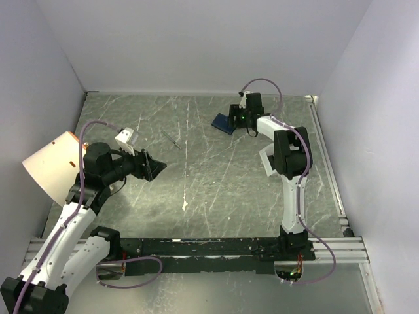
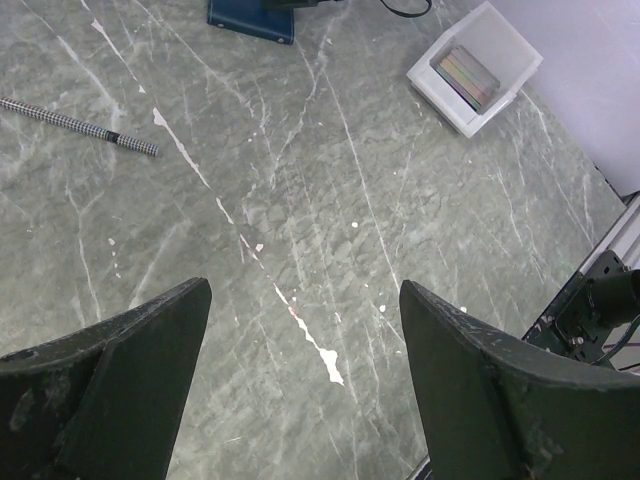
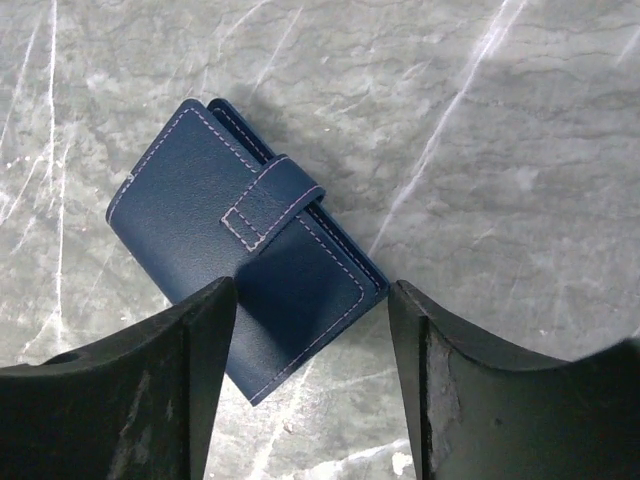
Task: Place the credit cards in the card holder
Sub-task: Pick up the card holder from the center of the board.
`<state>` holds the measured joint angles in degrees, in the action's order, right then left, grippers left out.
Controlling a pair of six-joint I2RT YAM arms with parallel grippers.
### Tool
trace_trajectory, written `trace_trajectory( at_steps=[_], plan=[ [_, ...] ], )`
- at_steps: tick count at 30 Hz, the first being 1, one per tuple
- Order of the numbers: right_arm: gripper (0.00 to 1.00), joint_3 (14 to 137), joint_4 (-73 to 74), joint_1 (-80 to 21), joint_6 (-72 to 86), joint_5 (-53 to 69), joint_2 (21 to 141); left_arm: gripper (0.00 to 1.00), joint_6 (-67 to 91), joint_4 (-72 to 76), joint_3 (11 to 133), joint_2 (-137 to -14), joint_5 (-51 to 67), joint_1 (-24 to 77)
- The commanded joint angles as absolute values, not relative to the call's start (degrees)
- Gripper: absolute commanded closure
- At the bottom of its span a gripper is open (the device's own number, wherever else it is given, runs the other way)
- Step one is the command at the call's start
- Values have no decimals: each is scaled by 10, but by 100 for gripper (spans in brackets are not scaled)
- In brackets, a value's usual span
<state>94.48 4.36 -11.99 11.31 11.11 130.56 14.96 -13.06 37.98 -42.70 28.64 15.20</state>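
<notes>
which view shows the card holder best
Right wrist: the card holder lies closed right below the camera, its snap tab and stitching clear. Top external shows only a small dark blue patch, partly covered. Left wrist catches just one edge of it at the top of the frame.

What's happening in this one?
The right end effector hangs open just above the card holder, which lies closed on the table with its tab across. The left end effector is open over the table, holding nothing. The credit cards sit in the white tray.
</notes>
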Motion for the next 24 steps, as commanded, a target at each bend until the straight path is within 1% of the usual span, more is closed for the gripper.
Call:
trace_trajectory(
  at_steps=[1, 4, 6, 11, 13, 18, 24],
  plan=[
    [43, 926, 48, -117, 96, 149, 1314, 12, 137, -116, 388, -426, 301, 155],
    [52, 905, 27, -115, 103, 166, 1307, 13, 133, -114, 384, -423, 303, 155],
    [60, 901, 15, -114, 103, 179, 1309, 14, 130, -105, 378, -420, 307, 155],
    [91, 903, 14, -107, 103, 200, 1313, 16, 129, -86, 365, -399, 300, 156],
    [100, 893, 3, -106, 103, 213, 1304, 19, 126, -88, 364, -398, 289, 158],
    [100, 865, -7, -106, 115, 234, 1278, 22, 95, -103, 381, -405, 282, 170],
    [100, 770, -56, -107, 168, 262, 1210, 23, 69, -98, 402, -416, 279, 187]
  ],
)
